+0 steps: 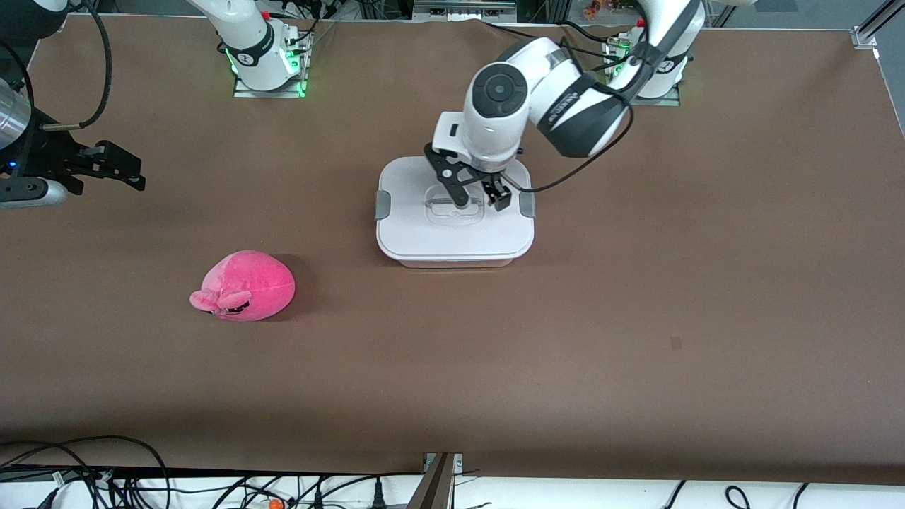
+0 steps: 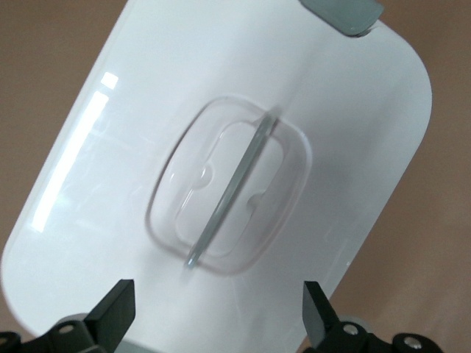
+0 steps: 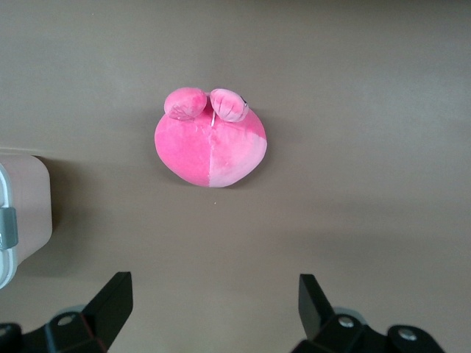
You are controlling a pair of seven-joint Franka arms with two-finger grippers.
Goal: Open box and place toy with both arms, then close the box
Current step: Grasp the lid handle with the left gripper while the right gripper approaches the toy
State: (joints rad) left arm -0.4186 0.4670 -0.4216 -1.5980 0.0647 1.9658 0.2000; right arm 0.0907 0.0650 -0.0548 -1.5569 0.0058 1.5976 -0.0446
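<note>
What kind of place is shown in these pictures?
Probably a robotics lab: two white arms are bolted to a brown-covered table, cables run along its edge, and only a box and a toy are set out.

A brown table (image 1: 636, 318) fills the scene (black cables (image 1: 106, 481) tangle along its near edge).

You see a brown table (image 1: 636, 318) carrying two things, both resting directly on its surface. The box (image 1: 454, 212), its white lid on, sits near the middle, while the pink toy (image 1: 244, 286) lies nearer the front camera, well apart from it toward the right arm's end.
</note>
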